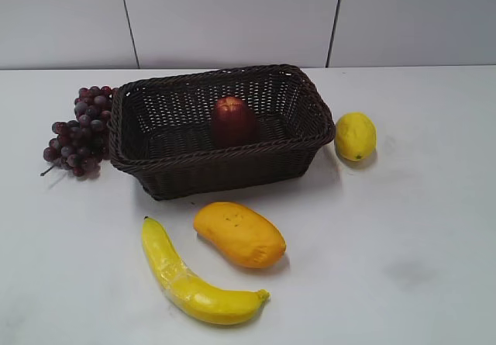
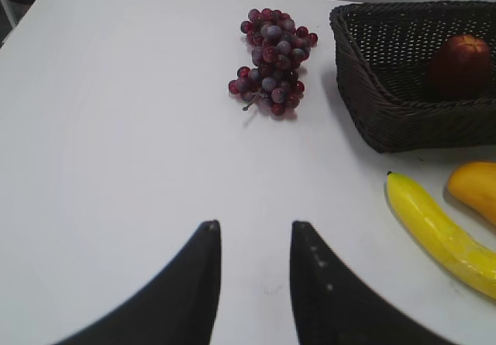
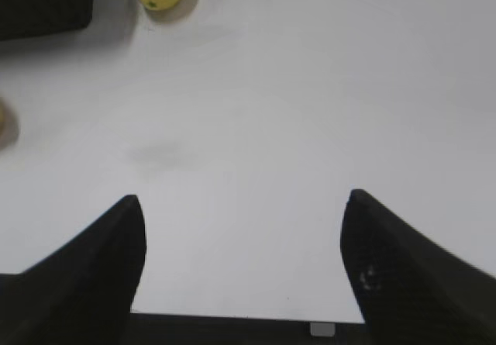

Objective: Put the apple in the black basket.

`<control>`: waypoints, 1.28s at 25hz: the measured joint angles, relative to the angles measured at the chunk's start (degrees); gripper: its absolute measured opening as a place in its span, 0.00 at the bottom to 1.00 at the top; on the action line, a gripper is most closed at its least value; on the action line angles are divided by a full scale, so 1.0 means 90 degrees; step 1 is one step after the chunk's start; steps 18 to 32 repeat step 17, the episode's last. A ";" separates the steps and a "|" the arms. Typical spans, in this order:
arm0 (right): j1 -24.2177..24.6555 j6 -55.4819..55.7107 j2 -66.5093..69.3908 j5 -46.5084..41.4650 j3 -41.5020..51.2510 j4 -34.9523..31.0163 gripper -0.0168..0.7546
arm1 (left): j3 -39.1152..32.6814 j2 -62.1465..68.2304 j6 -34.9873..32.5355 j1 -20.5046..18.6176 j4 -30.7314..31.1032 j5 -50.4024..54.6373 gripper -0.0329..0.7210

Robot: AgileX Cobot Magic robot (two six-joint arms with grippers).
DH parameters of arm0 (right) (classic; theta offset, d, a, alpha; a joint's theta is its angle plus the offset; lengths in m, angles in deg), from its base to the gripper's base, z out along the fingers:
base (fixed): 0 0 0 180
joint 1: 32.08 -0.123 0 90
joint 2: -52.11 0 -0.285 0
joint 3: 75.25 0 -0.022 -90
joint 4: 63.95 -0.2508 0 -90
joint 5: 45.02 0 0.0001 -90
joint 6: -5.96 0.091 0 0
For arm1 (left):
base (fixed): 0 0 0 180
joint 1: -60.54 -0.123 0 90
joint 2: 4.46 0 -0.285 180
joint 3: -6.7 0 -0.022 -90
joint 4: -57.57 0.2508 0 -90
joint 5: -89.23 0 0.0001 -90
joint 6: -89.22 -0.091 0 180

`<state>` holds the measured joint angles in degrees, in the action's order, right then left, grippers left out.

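Observation:
The dark red apple lies inside the black basket near its middle. It also shows in the left wrist view inside the basket. A corner of the basket shows in the right wrist view. My left gripper is open and empty above bare table, well short of the basket. My right gripper is wide open and empty over bare table near the front edge. Neither gripper shows in the exterior view.
Purple-red grapes lie left of the basket, a lemon right of it. A mango and a banana lie in front of it. The table's front edge is close under the right gripper.

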<state>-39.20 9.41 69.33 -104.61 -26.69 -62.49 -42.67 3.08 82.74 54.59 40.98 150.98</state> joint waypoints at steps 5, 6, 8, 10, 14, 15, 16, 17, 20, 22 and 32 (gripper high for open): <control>0.0000 0.0000 -0.0519 0.0000 0.0019 0.0000 0.79 | 0.0000 0.0000 0.0000 0.0000 0.0000 0.0000 0.36; 0.0000 0.0000 -0.0620 0.0000 0.0019 0.0000 0.79 | 0.0000 0.0000 0.0000 0.0000 0.0000 0.0000 0.36; 0.0000 0.0000 -0.0797 0.0000 0.0019 0.0000 0.79 | 0.0000 0.0000 0.0000 0.0000 0.0000 0.0000 0.36; 0.0000 0.0000 -0.0951 0.0000 0.0019 0.0000 0.79 | 0.0000 0.0000 0.0000 0.0000 0.0000 0.0000 0.36; 0.0000 0.0000 -0.1063 -0.0007 0.0019 0.0000 0.79 | 0.0000 0.0000 0.0000 0.0000 -0.0006 0.0000 0.36; 0.0000 0.0000 -0.1063 -0.0007 0.0019 0.0000 0.79 | 0.0000 0.0000 0.0000 0.0000 -0.0001 0.0000 0.36; 0.0000 0.0000 -0.1063 -0.0007 0.0019 0.0000 0.79 | 0.0000 0.0000 0.0000 0.0000 -0.0001 0.0000 0.36; 0.0000 -0.0002 -0.1063 -0.0007 0.0019 0.0000 0.79 | 0.0000 0.0000 0.0000 0.0000 -0.0001 0.0000 0.36; 0.0000 -0.0002 -0.1063 -0.0007 0.0019 0.0000 0.79 | 0.0000 0.0000 0.0000 0.0000 -0.0001 0.0000 0.36; 0.0000 -0.0002 -0.1063 -0.0007 0.0019 0.0000 0.79 | 0.0000 0.0000 0.0000 0.0000 -0.0001 0.0000 0.36; 0.0000 -0.0002 -0.1063 -0.0007 0.0019 0.0000 0.79 | 0.0000 0.0000 0.0000 0.0000 -0.0001 0.0000 0.36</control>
